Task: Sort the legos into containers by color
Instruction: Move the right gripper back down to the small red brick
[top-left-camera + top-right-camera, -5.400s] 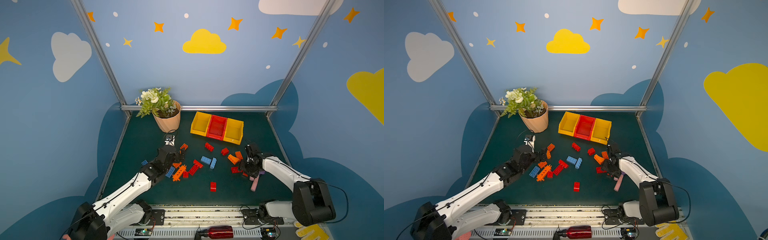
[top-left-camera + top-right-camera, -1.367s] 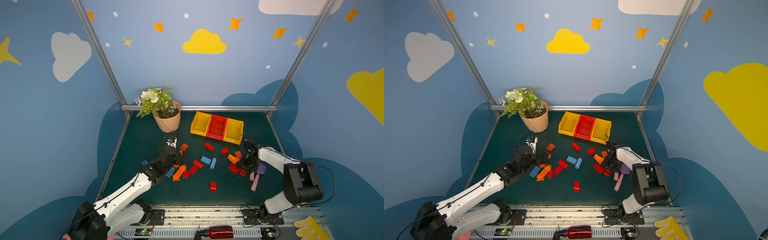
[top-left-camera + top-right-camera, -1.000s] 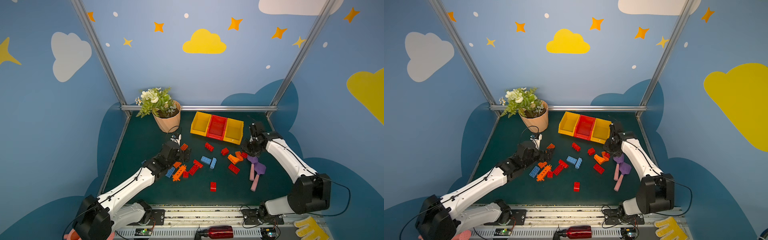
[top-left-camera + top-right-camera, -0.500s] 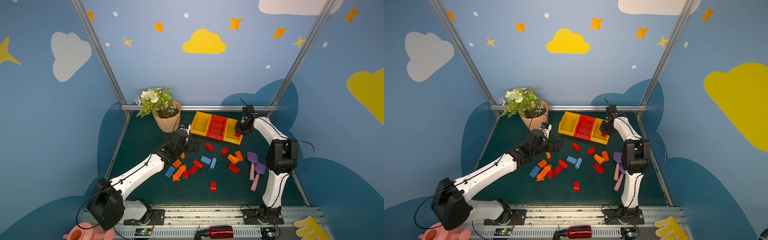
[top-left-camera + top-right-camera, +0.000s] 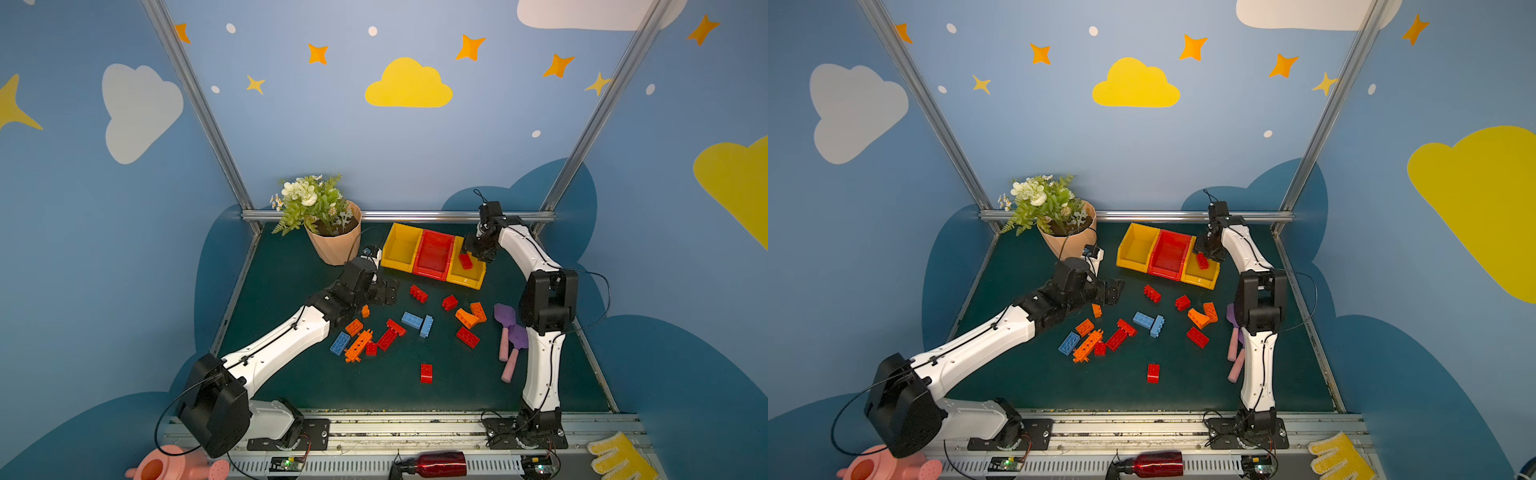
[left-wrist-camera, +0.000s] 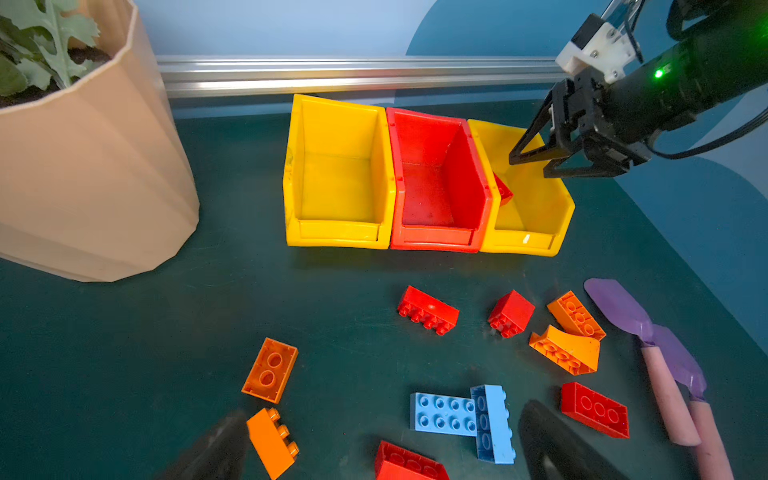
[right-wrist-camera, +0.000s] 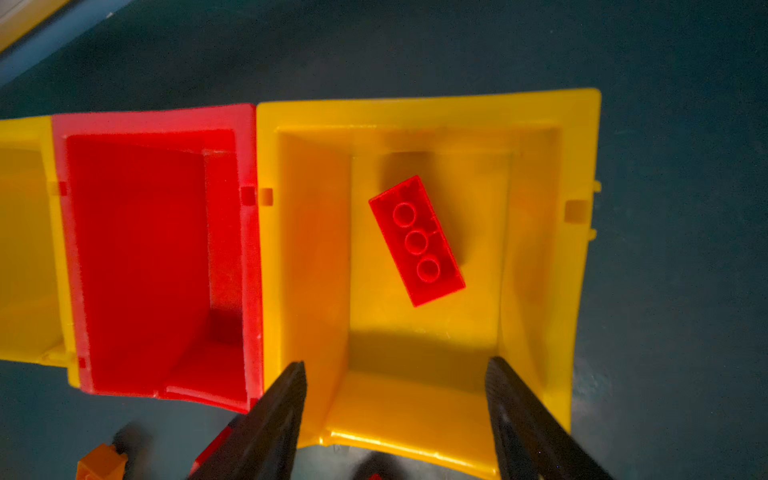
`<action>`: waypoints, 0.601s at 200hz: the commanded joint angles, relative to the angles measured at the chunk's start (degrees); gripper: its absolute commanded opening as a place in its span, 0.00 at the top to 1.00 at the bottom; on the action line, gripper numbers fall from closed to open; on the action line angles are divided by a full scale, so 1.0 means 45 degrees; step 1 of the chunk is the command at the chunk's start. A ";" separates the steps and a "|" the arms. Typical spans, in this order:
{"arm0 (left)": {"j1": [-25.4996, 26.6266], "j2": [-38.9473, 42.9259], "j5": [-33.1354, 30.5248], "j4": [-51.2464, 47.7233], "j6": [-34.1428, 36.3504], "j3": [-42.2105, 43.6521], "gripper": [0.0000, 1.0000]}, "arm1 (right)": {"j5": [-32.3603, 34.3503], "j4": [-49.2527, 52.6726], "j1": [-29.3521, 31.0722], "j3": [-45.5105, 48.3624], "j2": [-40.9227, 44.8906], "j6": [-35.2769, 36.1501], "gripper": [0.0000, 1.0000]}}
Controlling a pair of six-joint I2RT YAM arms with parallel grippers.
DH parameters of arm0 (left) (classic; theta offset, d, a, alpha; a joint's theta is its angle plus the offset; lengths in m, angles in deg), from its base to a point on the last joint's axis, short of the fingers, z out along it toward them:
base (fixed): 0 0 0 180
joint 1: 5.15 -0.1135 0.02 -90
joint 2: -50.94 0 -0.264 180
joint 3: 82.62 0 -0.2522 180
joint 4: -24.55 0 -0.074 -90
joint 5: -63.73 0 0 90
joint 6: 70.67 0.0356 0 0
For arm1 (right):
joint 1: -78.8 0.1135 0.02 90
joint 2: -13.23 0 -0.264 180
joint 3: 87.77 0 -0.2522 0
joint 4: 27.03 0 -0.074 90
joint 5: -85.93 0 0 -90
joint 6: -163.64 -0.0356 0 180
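The containers stand in a row at the back: a yellow bin (image 5: 401, 249), a red bin (image 5: 434, 253) and a second yellow bin (image 5: 467, 279). My right gripper (image 5: 476, 251) (image 7: 395, 365) hangs open over that second yellow bin. A red lego (image 7: 417, 241) (image 5: 465, 261) is loose inside the bin, clear of the fingers. My left gripper (image 5: 388, 291) (image 6: 380, 419) is open and empty, low over the mat in front of the first yellow bin. Red, orange and light blue legos lie scattered on the mat, among them a blue pair (image 5: 417, 322) and an orange brick (image 6: 270, 370).
A peach flower pot (image 5: 332, 245) stands at the back left beside the bins. Purple and pink toy trowels (image 5: 509, 332) lie by the right arm. A pink watering can (image 5: 166, 467), a red bottle (image 5: 436, 463) and a yellow glove (image 5: 615, 459) sit at the front edge.
My right gripper carried a red lego from the mat up to the right-hand yellow bin and has just opened, letting it go. My left arm reached further back towards the bins, staying open.
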 commanded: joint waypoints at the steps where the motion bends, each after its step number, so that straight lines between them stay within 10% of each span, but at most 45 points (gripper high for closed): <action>1: 0.0033 -0.0204 0.0265 0.0372 0.0262 -0.0198 0.00 | -0.0188 0.0903 0.0285 0.0564 0.1747 0.0158 0.33; 66: 0.0076 -0.0116 0.1133 0.0724 -0.1326 0.0687 0.00 | -0.1003 -0.0241 0.1660 0.6695 0.5439 0.0453 0.25; 120: 0.0686 0.1015 0.0582 0.0651 -0.2133 0.1957 0.00 | -0.0829 -0.1023 0.2434 0.7285 0.4891 0.1608 0.25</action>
